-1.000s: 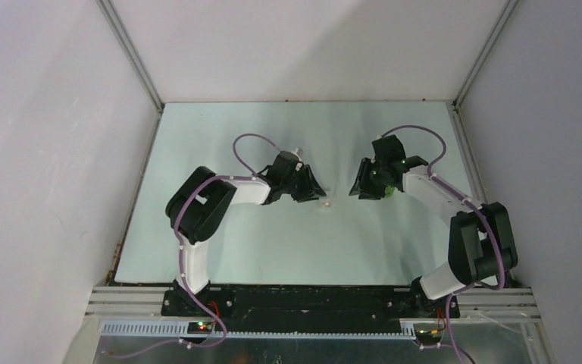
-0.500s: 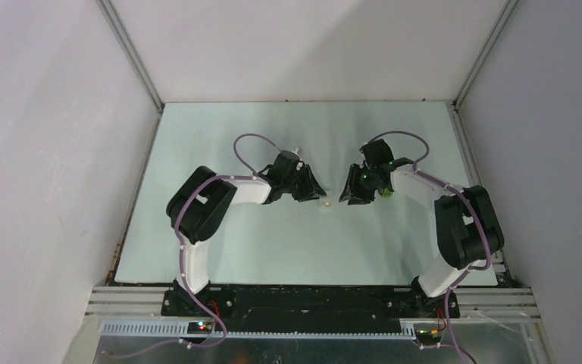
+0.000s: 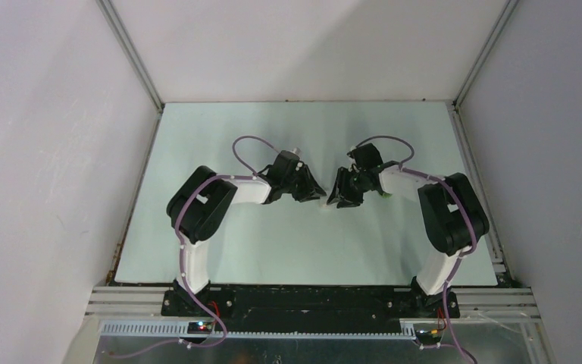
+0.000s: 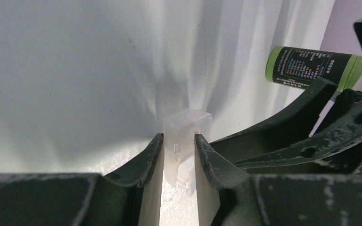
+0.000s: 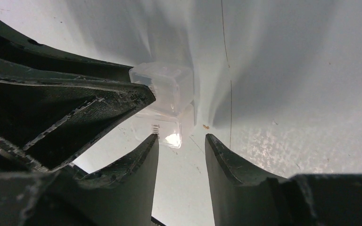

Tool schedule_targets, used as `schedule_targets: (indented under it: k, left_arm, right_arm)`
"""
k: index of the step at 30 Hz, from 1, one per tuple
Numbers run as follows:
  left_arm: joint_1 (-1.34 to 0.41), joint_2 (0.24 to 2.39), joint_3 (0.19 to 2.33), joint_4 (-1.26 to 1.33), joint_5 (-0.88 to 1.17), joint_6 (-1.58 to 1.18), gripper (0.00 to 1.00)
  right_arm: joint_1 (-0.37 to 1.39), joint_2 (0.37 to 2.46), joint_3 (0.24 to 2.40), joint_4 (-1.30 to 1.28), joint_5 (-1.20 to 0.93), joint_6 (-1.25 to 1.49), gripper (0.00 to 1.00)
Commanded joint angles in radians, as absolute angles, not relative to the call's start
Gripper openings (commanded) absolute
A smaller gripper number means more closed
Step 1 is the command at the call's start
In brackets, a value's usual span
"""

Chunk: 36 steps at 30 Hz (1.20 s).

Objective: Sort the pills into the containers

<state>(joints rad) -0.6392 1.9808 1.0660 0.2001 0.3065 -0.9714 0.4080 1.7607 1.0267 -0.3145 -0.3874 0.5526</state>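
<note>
Two arms reach from the near edge of the table (image 3: 273,243) and bend inward until their tips almost meet at mid-table. There the left gripper (image 4: 178,139) is pinched narrowly on the clear container (image 4: 186,125), one finger against each side wall. Facing it, the right gripper (image 5: 181,139) stands slightly parted with nothing between its fingers, its tips just short of the container. A tiny orange pill (image 5: 205,126) lies on the table just beside the box. Farther off, past the right gripper's fingers, a green bottle (image 4: 311,66) with a dark label shows.
</note>
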Motion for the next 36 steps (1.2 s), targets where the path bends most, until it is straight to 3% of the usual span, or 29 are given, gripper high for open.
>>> schedule_targets:
  k: [1, 21, 29, 36]
  left_arm:
    - [-0.642, 2.005, 1.045, 0.19, 0.281, -1.005, 0.29]
    - [-0.64, 2.009, 1.033, 0.187, 0.288, -1.011, 0.26]
    - [-0.64, 2.005, 1.03, 0.171, 0.277, -1.01, 0.23]
    - [-0.639, 2.008, 1.026, 0.147, 0.257, -1.016, 0.22]
  right_arm:
    - [0.428, 1.798, 1.026, -0.281, -0.399, 0.565, 0.46]
    - [0.431, 1.851, 1.025, -0.229, -0.361, 0.53, 0.5]
    - [0.425, 1.882, 1.025, -0.242, -0.358, 0.5, 0.4]
    - [0.436, 1.901, 1.026, -0.29, -0.334, 0.447, 0.4]
